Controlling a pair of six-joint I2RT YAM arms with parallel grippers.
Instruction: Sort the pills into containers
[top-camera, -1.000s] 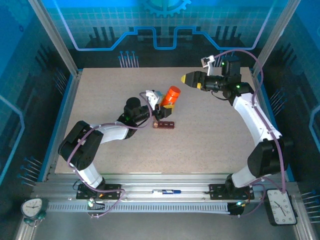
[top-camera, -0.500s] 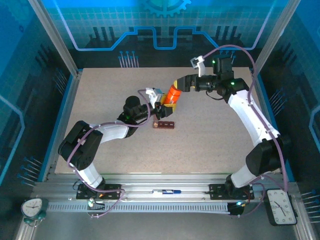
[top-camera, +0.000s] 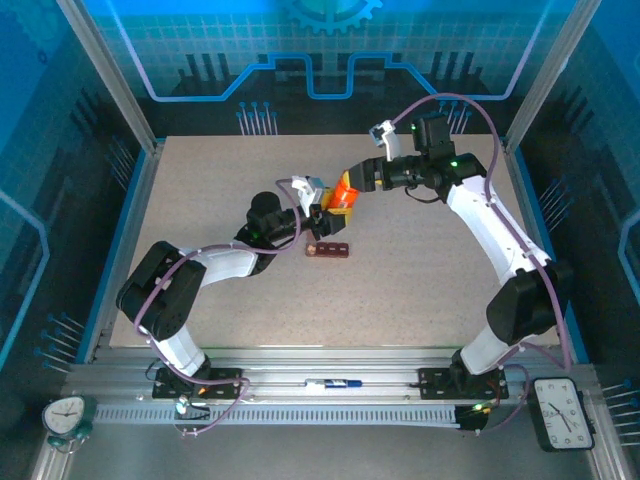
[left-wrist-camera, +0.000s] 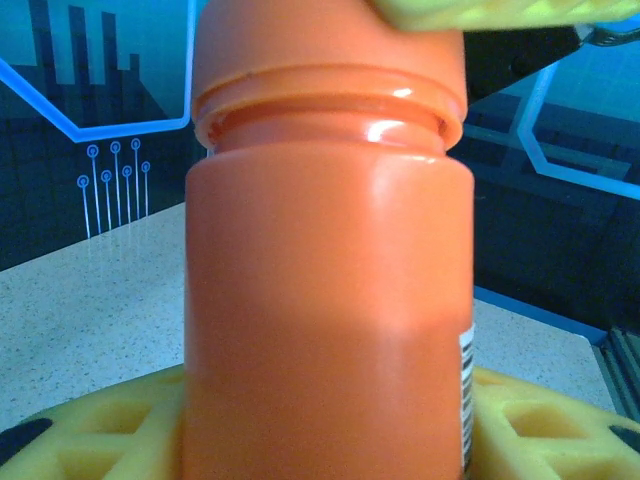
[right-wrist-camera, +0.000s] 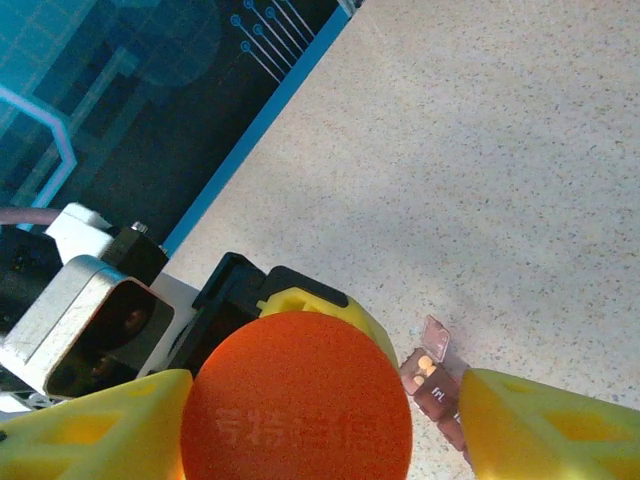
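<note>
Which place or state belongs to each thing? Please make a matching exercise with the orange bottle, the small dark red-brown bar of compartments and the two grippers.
Things
1. orange bottle
2. compartment bar
3. left gripper
4. right gripper

Places or states
A. fingers on either side of the cap
B. lies on the table, nearer to the arm bases than the bottle, touched by no gripper
C. fingers closed on the bottle's body
D. held between yellow fingers, cap on

Pairs: 1-D, 2-B, 3-C, 4-A
</note>
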